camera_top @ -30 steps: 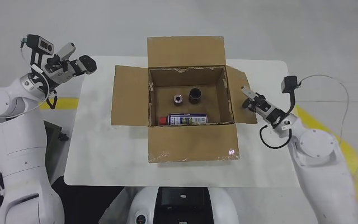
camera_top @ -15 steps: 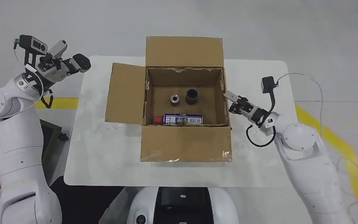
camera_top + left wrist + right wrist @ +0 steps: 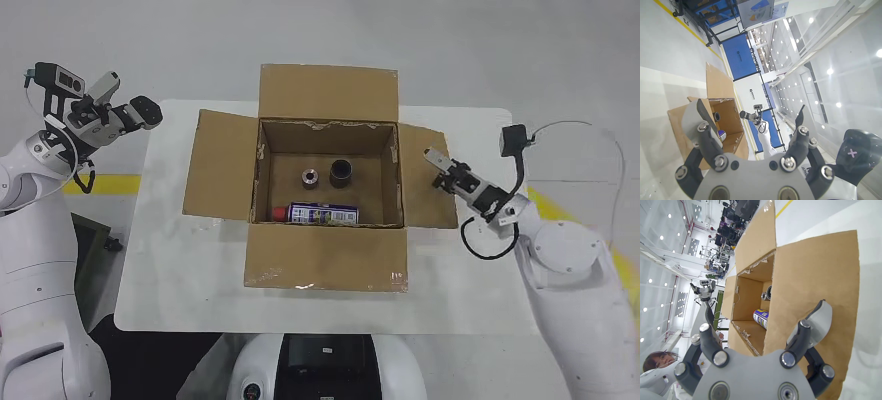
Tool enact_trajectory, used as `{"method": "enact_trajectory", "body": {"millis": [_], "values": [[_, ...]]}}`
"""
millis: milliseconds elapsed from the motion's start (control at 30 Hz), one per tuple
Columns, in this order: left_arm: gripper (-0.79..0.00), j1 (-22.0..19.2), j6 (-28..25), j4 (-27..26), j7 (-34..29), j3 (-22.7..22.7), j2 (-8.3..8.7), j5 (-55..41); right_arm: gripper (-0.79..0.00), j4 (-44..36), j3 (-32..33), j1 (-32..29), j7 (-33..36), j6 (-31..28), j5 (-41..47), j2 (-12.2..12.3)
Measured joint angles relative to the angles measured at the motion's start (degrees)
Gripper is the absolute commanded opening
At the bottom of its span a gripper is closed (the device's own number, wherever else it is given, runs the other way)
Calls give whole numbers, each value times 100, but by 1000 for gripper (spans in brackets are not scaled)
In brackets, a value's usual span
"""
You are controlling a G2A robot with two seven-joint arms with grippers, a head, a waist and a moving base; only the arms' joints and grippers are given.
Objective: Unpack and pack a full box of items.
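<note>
Backs the right gripper (image 3: 433, 160) from the box (image 3: 330, 92) wall to over its right flap (image 3: 428, 205) — jaws spread, empty. Holds the left gripper (image 3: 150, 110), likewise spread, at the table (image 3: 180, 270) corner — with the spray can (image 3: 325, 213) lying inside the box.

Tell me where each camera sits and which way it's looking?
Top view: above the arms, looking straight down at the table and the open box; both arms show, left hand and right hand.
Left wrist view: on the left wrist, looking past its open hand sideways at the box and the hall.
Right wrist view: on the right wrist, looking over its open hand, across a flap into the box.
Shared: all three see the box and the spray can.
</note>
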Motion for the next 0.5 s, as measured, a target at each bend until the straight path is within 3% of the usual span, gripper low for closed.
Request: {"method": "enact_trajectory", "body": {"millis": [233,500], "values": [[0,0,0,0,0,0,0,0,0,-513,-217,305,215,-87,-198,1],[0,0,0,0,0,0,0,0,0,-463,-1407,1085,437,-350,-926,-107]]}}
